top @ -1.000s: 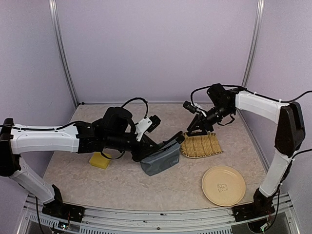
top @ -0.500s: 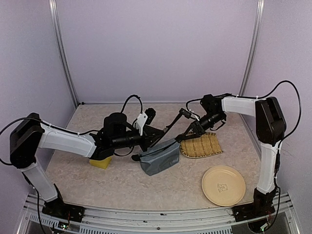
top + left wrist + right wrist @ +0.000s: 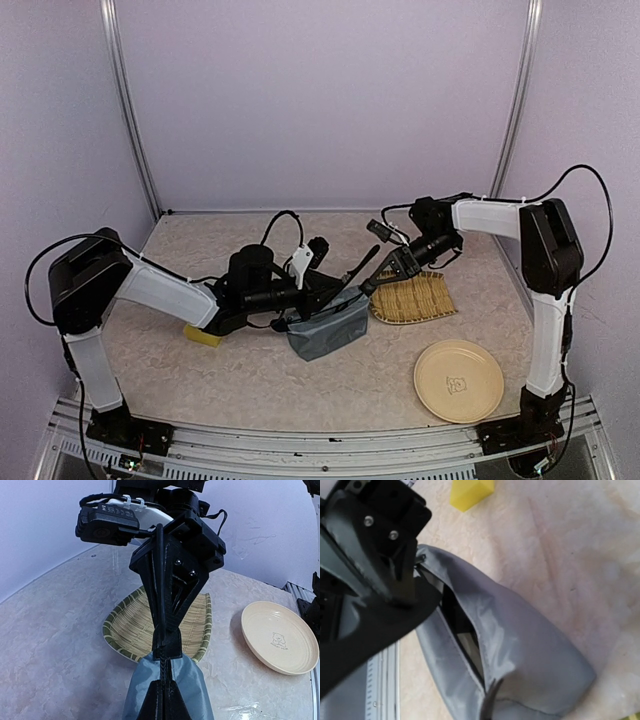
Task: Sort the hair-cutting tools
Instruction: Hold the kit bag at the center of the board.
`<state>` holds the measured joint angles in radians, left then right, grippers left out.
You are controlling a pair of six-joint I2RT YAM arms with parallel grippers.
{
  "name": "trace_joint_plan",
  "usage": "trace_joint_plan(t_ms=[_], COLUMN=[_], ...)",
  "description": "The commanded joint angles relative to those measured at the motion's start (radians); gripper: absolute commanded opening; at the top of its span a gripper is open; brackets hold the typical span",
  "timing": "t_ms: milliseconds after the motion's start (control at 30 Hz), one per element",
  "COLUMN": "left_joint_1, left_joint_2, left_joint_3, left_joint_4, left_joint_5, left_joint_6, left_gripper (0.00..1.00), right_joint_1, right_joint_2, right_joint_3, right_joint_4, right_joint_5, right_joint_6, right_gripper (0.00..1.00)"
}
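Note:
The grey-blue zip pouch [image 3: 325, 327] lies mid-table, held by my right gripper. My left gripper [image 3: 320, 292] is shut on a long black tool, held over the pouch's opening. My right gripper [image 3: 369, 284] is shut on the pouch's right end, beside the woven tray. From the left wrist, the right gripper [image 3: 166, 647] clamps the dark end of the zip. The pouch [image 3: 530, 645] gapes along the zip, showing a dark interior with a pale silvery shape [image 3: 468, 641] inside. Which hair-cutting tools are inside is hidden; none lie on the table.
A woven bamboo tray [image 3: 415, 298] sits just right of the pouch. A cream plate [image 3: 458, 381] lies near the front right. A yellow sponge [image 3: 203, 335] rests under the left forearm. Walls and metal posts close in the back and sides.
My right gripper has dropped to the pouch's right end and closed on it. The left arm has stretched further right, still holding the long black tool.

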<state>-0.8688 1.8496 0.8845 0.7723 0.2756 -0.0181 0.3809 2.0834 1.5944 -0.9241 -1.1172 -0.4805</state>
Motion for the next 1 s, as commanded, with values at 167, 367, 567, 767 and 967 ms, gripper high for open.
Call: trace_joint_plan(t_ms=[167,367,567,767,967], left_joint_1=[0.01,0.009,0.003,-0.003,-0.032], left_joint_2=[0.029,0.007,-0.02,-0.056,-0.108], left_joint_3=[0.032,-0.018,-0.075,-0.108,-0.098], left_joint_4=[0.021,-0.003,-0.012,-0.058,-0.199], left_joint_5=[-0.004,-0.014,-0.038,-0.061,-0.123], left_joint_6=[0.024,0.02,0.006,0.008,0.04], left_gripper=[0.0,0.0,0.0,0.0,0.0], right_joint_1=[-0.004,-0.005,-0.01,-0.013,-0.013], right_joint_2=[0.017,0.014,0.01,0.004,-0.01], right_joint_3=[0.042,0.036,0.033,0.028,0.021], right_joint_4=[-0.025,-0.033,-0.032,-0.032,-0.023], right_joint_5=[-0.071,-0.077,-0.088,-0.092,-0.089], right_joint_6=[-0.003,-0.015,-0.02,-0.023,-0.02], right_gripper=[0.03,0.03,0.03,0.03,0.02])
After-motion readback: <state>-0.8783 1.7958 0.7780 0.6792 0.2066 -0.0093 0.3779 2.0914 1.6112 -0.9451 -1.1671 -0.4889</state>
